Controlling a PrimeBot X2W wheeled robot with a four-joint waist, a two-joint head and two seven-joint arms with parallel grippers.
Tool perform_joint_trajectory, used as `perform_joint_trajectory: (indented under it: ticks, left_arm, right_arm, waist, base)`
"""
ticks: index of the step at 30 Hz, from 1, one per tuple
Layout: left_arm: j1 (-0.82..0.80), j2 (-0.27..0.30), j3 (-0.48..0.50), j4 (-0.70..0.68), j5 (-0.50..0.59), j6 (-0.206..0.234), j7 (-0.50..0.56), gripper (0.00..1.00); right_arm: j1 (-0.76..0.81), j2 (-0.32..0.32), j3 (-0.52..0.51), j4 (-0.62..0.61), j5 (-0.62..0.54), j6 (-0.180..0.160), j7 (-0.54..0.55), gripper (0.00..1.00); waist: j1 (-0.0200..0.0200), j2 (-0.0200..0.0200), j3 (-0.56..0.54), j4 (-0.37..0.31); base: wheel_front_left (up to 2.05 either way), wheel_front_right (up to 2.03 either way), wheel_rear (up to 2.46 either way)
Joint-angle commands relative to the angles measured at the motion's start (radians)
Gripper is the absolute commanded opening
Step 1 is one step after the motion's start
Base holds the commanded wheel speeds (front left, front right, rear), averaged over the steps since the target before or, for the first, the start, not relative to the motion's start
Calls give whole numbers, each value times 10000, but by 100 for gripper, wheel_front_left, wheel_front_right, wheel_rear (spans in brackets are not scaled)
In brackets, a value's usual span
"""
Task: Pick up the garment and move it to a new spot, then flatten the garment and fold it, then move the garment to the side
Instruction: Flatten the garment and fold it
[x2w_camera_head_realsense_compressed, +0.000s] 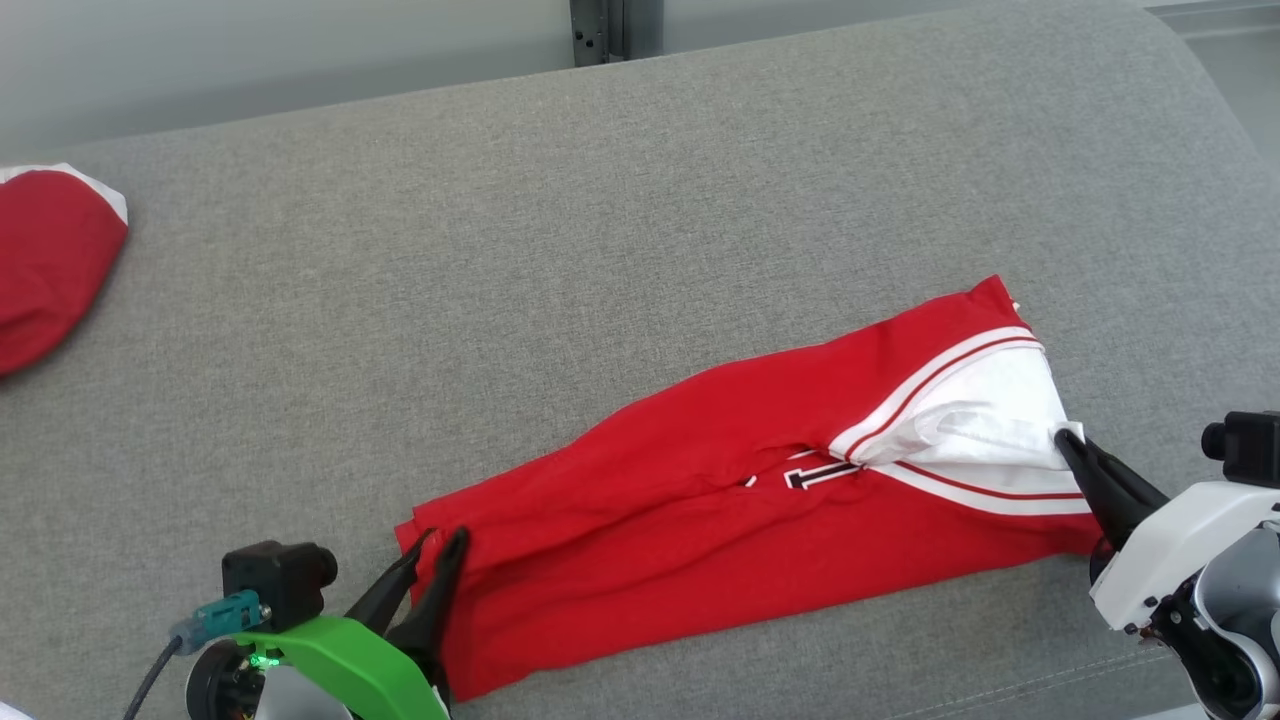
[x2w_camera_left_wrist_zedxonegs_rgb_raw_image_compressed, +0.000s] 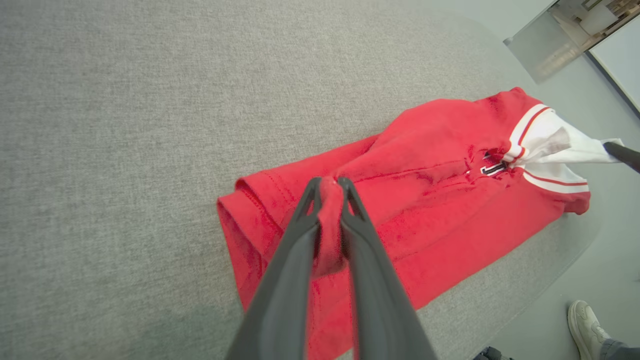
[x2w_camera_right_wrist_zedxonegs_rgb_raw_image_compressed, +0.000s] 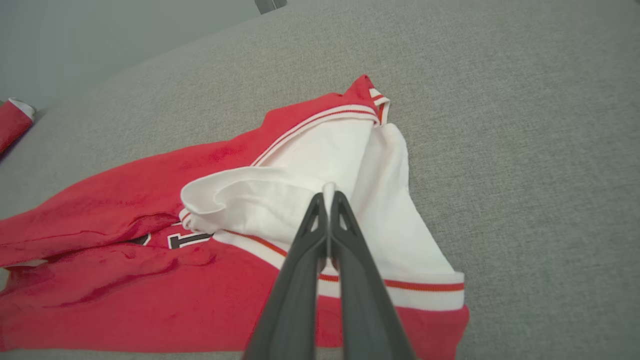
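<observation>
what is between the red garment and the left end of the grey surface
Nothing visible lies on the grey surface left of the garment until a second red cloth at the far left edge, well apart from it.

Two red garments (x2w_camera_head_realsense_compressed: 760, 470) (x2w_camera_head_realsense_compressed: 50, 260), two hands (x2w_camera_head_realsense_compressed: 440, 540) (x2w_camera_head_realsense_compressed: 1068, 437), one shoe (x2w_camera_left_wrist_zedxonegs_rgb_raw_image_compressed: 587, 325)

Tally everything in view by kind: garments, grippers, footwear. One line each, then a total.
Garments: 2, the folded garment, pinched at both ends, and a second garment at the head view's left edge.
Grippers: 2, the left gripper and the right gripper.
Footwear: 1, a pale shoe in the left wrist view's lower right corner.
Total: 5
</observation>
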Motion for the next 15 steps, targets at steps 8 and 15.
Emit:
perform_joint_trajectory:
  ticks: [8, 15]
  left_arm:
    - [1037, -292, 366, 517, 1187, 669, -2476, 100]
    - [1633, -422, 835, 551, 2545, 1292, -3854, 100]
  right_arm:
    - [-44, 269, -1243, -102, -599, 2, 254, 100]
    - [-1029, 882, -1918, 223, -1800, 0, 1612, 100]
  waist:
    - [1, -1, -2, -214]
    - [1, -1, 227, -143]
  base:
    - [0, 0, 0]
    - [0, 0, 0]
